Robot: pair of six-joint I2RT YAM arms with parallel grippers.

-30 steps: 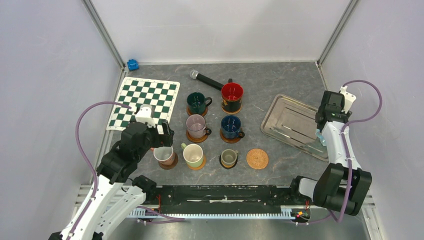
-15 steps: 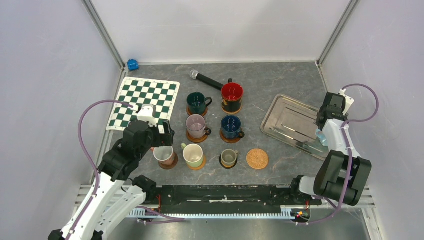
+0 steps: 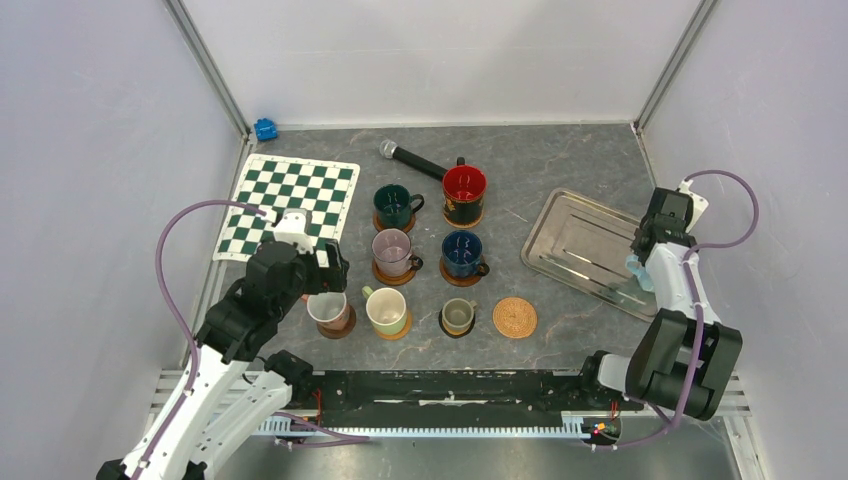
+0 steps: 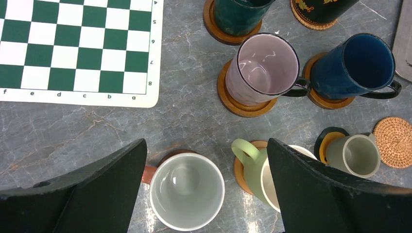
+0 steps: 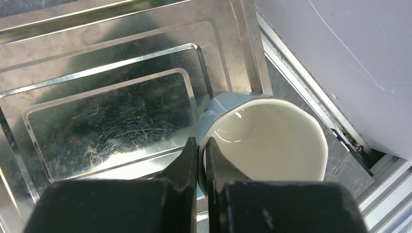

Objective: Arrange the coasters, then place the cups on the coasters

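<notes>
Seven cups stand on coasters in the top view: dark green (image 3: 395, 205), red-inside (image 3: 464, 190), pale lilac (image 3: 392, 252), dark blue (image 3: 462, 252), white-inside brownish (image 3: 326, 310), pale green (image 3: 386, 310), small grey-olive (image 3: 458, 315). A woven tan coaster (image 3: 514, 317) lies bare at the row's right end. My left gripper (image 4: 206, 145) hangs wide open above the brownish cup (image 4: 186, 191), apart from it. My right gripper (image 5: 200, 141) is shut on the wall of the light blue cup (image 5: 272, 141), one finger inside and one outside. That cup (image 3: 636, 270) sits at the tray's near right corner.
The steel tray (image 3: 580, 245) lies at the right, close to the side wall and frame rail. A black microphone (image 3: 412, 159) lies behind the cups. The chequered mat (image 3: 290, 205) is at the left, and a small blue object (image 3: 265, 129) sits in the far left corner.
My right gripper's jaws closed onto the light blue cup's wall, and the right wrist shifted slightly toward the tray's near corner. The left arm stayed still.
</notes>
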